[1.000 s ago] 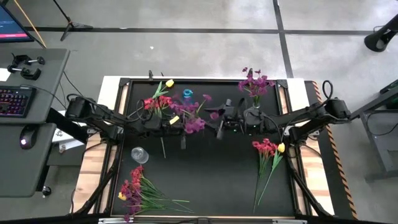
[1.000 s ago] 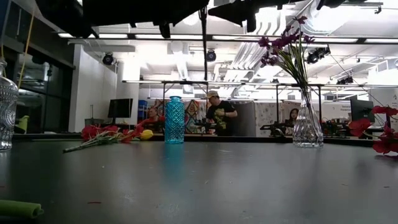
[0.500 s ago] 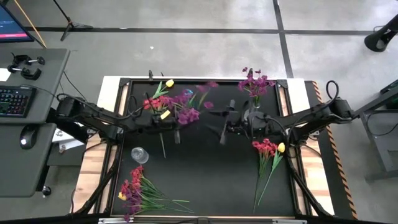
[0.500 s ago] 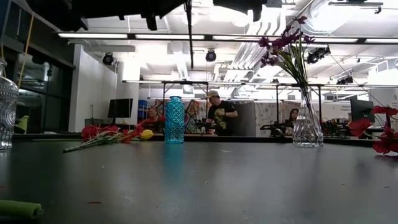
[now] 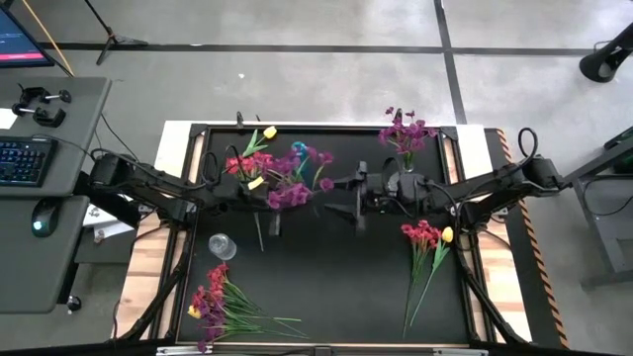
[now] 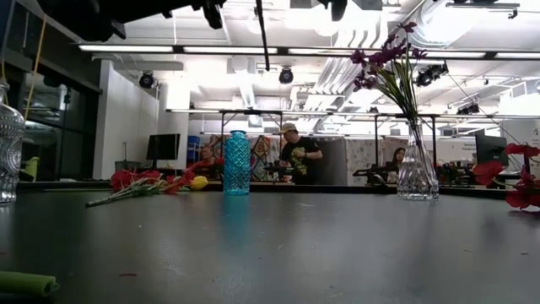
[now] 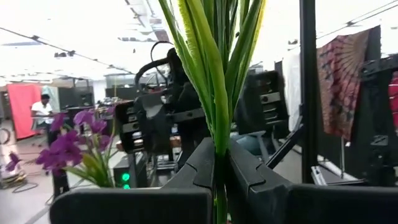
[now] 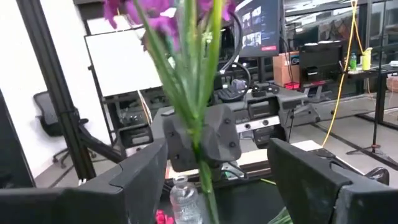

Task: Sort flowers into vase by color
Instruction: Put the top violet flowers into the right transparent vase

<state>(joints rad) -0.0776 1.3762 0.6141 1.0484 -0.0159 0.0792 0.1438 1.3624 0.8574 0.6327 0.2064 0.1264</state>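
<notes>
Above the middle of the desk [image 5: 326,267], the left gripper [image 5: 269,201] has its jaws closed tight on the green stems of a purple flower bunch [image 5: 287,188], lifted clear of the surface; the stem hangs down from it. Facing it from just beside, the right gripper [image 5: 348,187] hovers with jaws spread wide and holding nothing. The blue vase [image 6: 236,163] stands near the far edge beside loose red flowers [image 6: 135,181], and the clear vase with purple flowers [image 6: 418,169] stands toward the far right corner. More flowers lie at the near left edge [image 5: 218,307] and along the right side [image 5: 425,247], leaving the desk's centre and near middle open.
</notes>
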